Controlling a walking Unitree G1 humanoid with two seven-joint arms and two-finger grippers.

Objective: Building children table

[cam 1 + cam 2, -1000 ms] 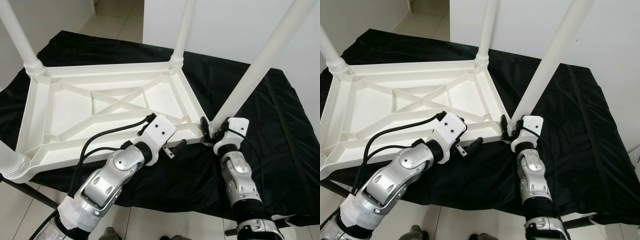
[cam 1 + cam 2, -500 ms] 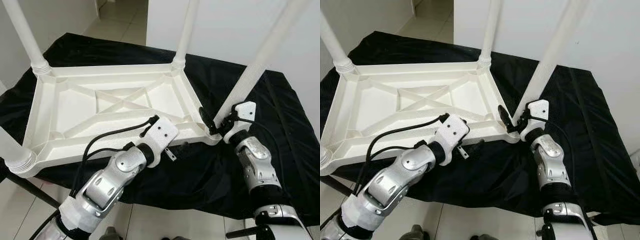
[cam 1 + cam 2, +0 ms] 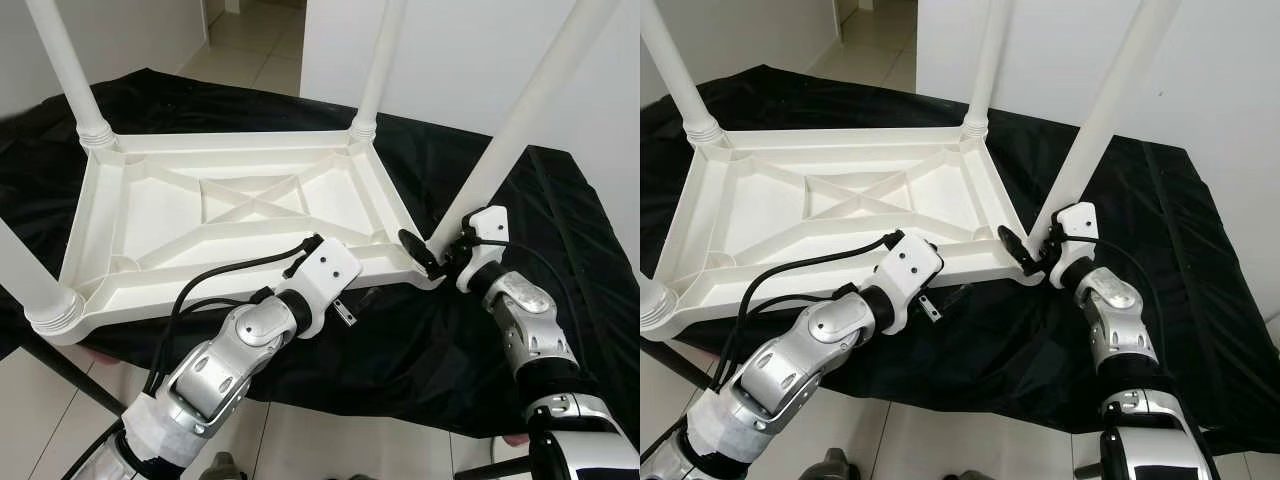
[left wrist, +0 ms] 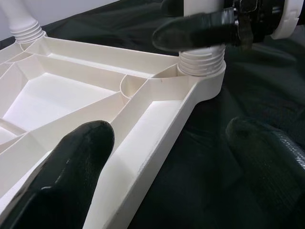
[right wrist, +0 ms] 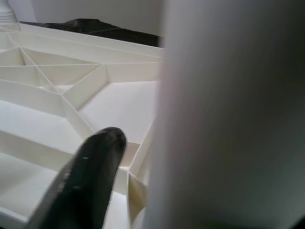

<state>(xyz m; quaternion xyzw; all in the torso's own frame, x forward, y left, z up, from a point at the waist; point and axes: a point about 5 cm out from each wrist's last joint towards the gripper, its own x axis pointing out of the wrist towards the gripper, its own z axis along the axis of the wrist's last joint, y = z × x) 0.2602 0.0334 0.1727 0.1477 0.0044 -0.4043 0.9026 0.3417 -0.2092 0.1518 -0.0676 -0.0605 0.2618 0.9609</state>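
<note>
so a black cloth (image 3: 560,230) covers the desk, and on it the white children's table (image 3: 230,215) lies upside down, ribbed underside up, with its legs pointing upward. taking the table as the landmark: one leg (image 3: 70,75) stands at its far left corner, another leg (image 3: 378,60) at its far right corner, a third leg (image 3: 25,285) at its near left corner, and the near right leg (image 3: 520,110) rises tilted from its near right corner, where a threaded collar (image 4: 200,59) meets the socket.

the right gripper (image 3: 440,255) is at that near right corner, its jaws partly open around the base of the leg; one black finger (image 5: 86,176) lies on the table's inner side of the leg, and whether the jaws actually press on it cannot be told. the left gripper (image 4: 167,157) is at the table's near long edge, jaws wide open and astride the rim, one finger (image 4: 66,167) over the ribbed underside and the other over the cloth, holding nothing.
</note>
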